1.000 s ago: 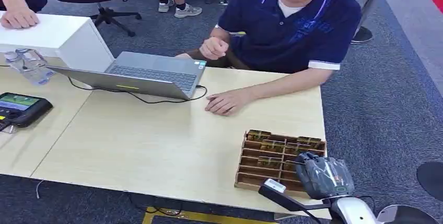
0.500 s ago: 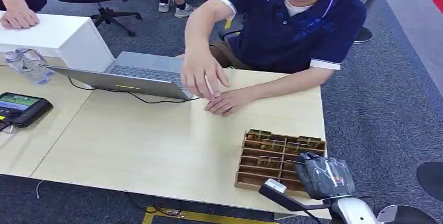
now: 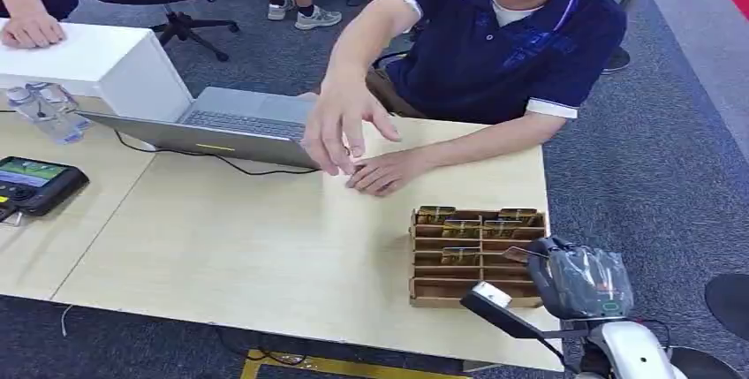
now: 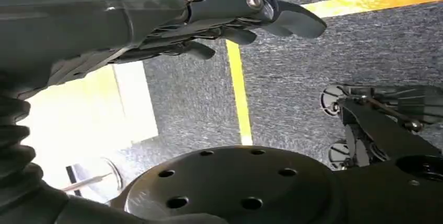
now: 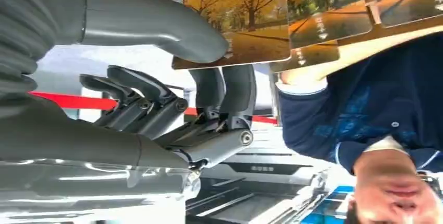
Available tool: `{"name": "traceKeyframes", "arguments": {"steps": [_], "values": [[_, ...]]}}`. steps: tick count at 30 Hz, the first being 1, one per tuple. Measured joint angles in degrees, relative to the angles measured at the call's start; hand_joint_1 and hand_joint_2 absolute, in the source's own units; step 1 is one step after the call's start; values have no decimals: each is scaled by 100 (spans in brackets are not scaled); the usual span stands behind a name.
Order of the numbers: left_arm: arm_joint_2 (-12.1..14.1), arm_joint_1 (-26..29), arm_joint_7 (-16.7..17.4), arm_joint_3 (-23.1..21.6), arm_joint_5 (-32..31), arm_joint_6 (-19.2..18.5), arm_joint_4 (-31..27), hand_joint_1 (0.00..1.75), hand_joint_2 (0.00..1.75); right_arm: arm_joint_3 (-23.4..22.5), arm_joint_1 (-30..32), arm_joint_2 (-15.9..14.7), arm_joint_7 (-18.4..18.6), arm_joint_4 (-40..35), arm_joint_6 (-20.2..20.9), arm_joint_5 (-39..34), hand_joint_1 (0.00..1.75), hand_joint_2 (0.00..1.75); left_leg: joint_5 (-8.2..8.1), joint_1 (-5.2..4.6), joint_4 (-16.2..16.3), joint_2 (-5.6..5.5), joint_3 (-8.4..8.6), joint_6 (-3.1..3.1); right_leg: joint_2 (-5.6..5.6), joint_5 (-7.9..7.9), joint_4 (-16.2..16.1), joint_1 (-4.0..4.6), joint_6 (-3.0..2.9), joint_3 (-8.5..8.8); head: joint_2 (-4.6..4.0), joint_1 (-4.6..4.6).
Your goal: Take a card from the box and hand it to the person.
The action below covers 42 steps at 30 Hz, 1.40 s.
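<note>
My right hand (image 5: pixel 209 85) pinches 1 card (image 5: pixel 237 18), thumb against fingers, just above the box (image 3: pixel 477 255); I'd lift straight, then swing toward the person's hand (image 3: pixel 340 127).

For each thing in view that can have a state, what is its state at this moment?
right hand: pinches a card between thumb and fingers
card: held, at the box
box: open, cards standing in its slots
left hand: holds nothing, fingers loosely curled
laptop: open
person's hand: raised over the table, fingers spread
</note>
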Motion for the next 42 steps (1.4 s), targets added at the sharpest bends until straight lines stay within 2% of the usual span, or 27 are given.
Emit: {"name": "traceKeyframes", "arguments": {"steps": [11,14,16,17,25,28,32,38,42], "values": [[0,3,0,0,-7,7,0,0,175,-293,-167,13,-44,-230,-146,33,175,175,0,0,0,0,0,0,0,0,0,0,0,0,0,2],[0,2,9,-2,-88,0,0,0,175,-459,-222,48,-350,-278,3,-769,175,175,0,0,0,0,0,0,0,0,0,0,0,0,0,2],[0,2,33,-2,-136,-11,0,0,175,-588,-247,61,-779,-282,177,-1702,175,175,0,0,0,0,-1,0,0,0,0,0,0,-1,0,2],[2,2,37,-2,-142,-17,0,0,175,-647,-259,68,-901,-282,221,-1933,175,175,0,0,0,0,-1,0,0,0,0,0,0,-1,0,0],[7,1,44,-2,-149,-20,0,0,175,-848,-301,109,-1047,-282,293,-2204,175,175,0,0,0,0,-1,0,0,0,0,0,0,0,0,2],[7,1,61,-2,-175,-20,0,0,175,-879,-399,168,-1540,-240,426,-3073,175,175,0,0,0,0,-1,0,1,0,1,0,0,0,0,0],[7,-3,70,-2,-214,-17,0,0,175,-988,-787,394,-2096,51,584,-4228,175,175,2,1,0,1,0,-2,3,0,2,0,0,0,0,2],[4,-15,129,-2,-284,-7,0,0,175,-988,-1567,885,-2432,777,673,-5592,175,175,4,1,0,1,2,-3,3,1,7,0,0,0,0,2],[2,-16,146,-2,-319,2,0,0,175,-984,-1958,1170,-2487,1183,649,-5938,175,175,5,1,0,-2,-2,-2,1,1,8,0,-1,-1,0,2]]}}
